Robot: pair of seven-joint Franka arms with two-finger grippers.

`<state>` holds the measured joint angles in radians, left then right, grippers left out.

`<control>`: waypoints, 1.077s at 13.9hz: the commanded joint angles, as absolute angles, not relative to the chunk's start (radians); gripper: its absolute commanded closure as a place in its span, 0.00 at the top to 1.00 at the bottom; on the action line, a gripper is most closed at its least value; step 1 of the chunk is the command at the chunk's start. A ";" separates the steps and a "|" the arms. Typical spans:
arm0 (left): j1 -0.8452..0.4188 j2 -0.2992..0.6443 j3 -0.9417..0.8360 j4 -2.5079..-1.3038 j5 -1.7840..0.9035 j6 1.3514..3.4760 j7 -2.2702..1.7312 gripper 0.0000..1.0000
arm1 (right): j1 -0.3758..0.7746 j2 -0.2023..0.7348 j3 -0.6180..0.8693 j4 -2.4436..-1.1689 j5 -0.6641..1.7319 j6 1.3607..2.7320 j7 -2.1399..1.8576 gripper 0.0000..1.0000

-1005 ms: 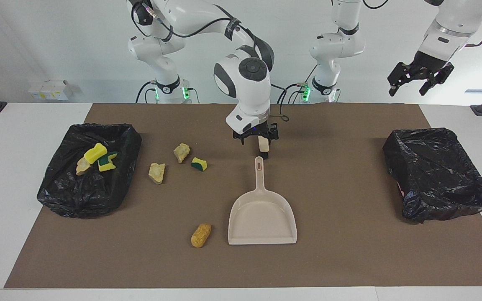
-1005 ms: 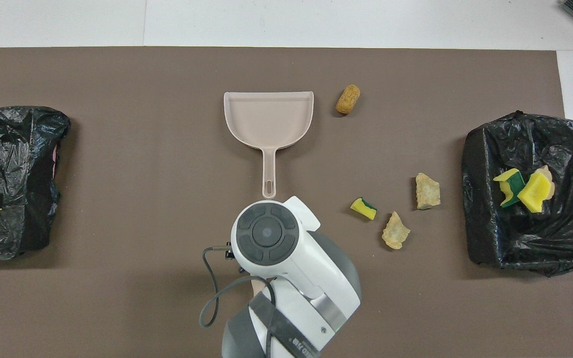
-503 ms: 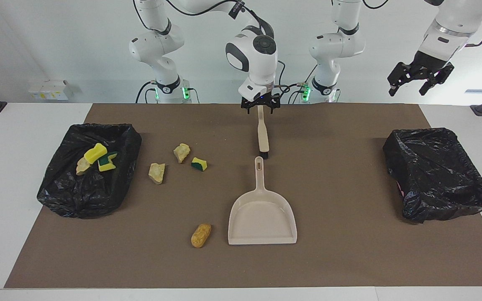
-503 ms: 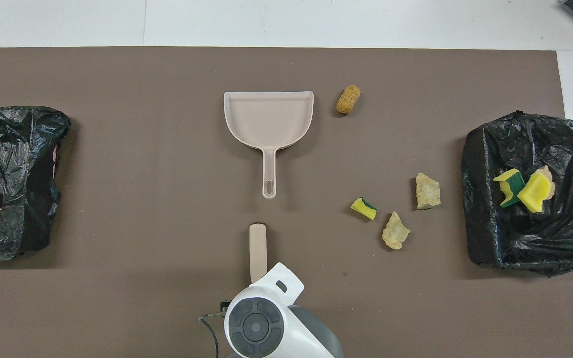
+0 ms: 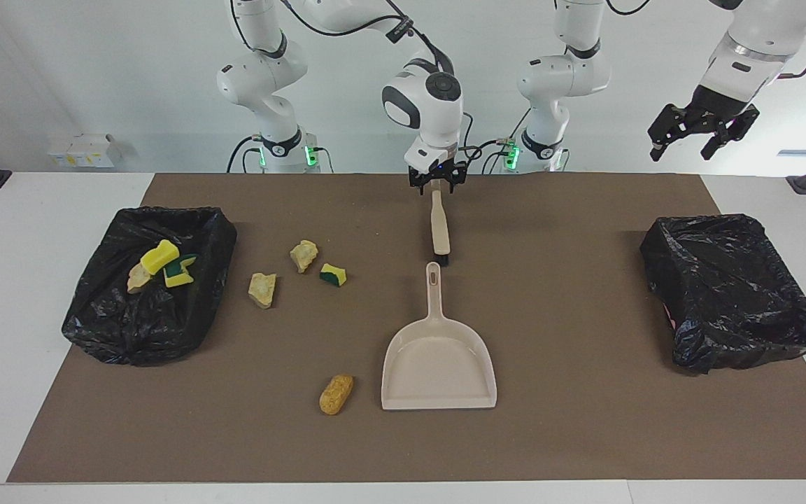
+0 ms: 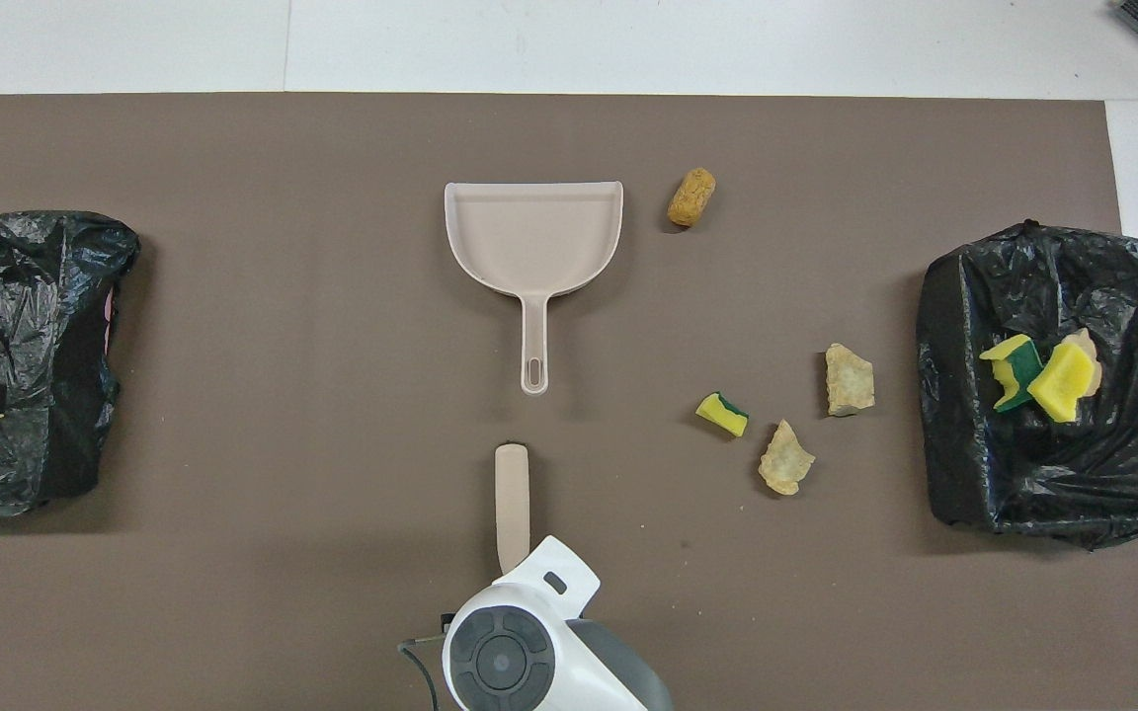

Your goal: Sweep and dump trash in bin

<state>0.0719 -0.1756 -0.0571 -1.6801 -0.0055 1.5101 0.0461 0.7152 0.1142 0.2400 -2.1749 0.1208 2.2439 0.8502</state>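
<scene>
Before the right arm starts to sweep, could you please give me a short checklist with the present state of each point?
1. Right gripper at the handle end of the brush: ok.
2. Firm hold on the brush: cannot tell.
3. Dustpan flat on the mat, empty: ok.
4. All trash binned: not ok; four chunks lie on the mat, one orange-brown chunk beside the dustpan.
5. Bin at the right arm's end open: ok.
6. Left gripper open, raised, waiting: ok.

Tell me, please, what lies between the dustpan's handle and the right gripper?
The brush lies there, in line with the dustpan handle, its nearer end at the right gripper. A short bare strip of mat separates brush and handle; both views show this.
</scene>
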 commanded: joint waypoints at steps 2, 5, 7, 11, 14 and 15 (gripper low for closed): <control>0.087 -0.179 -0.067 -1.669 0.000 1.488 0.048 1.00 | 0.715 0.103 0.239 -2.184 0.144 2.252 0.851 0.01; 0.087 -0.179 -0.069 -1.669 0.000 1.488 0.048 1.00 | 0.701 0.091 0.238 -2.149 0.144 2.115 0.845 0.00; 0.087 -0.178 -0.067 -1.669 0.000 1.488 0.048 1.00 | 0.668 0.039 0.235 -2.132 0.144 1.981 0.825 0.00; 0.087 -0.179 -0.067 -1.669 0.000 1.486 0.041 1.00 | 0.571 -0.093 0.232 -2.131 0.144 1.765 0.776 0.00; 0.045 -0.175 -0.118 -1.666 -0.002 1.508 0.048 1.00 | 0.476 -0.159 0.227 -2.126 0.124 1.585 0.730 0.00; 0.026 -0.179 -0.123 -1.673 -0.006 1.512 0.054 1.00 | 0.465 -0.161 0.227 -2.120 0.108 1.553 0.736 0.00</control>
<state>0.0629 -0.1759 -0.1050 -1.6799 -0.0075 1.5116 0.0483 0.5031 -0.1366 0.2232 -2.1150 0.1179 1.6065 0.7570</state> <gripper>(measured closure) 0.000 0.744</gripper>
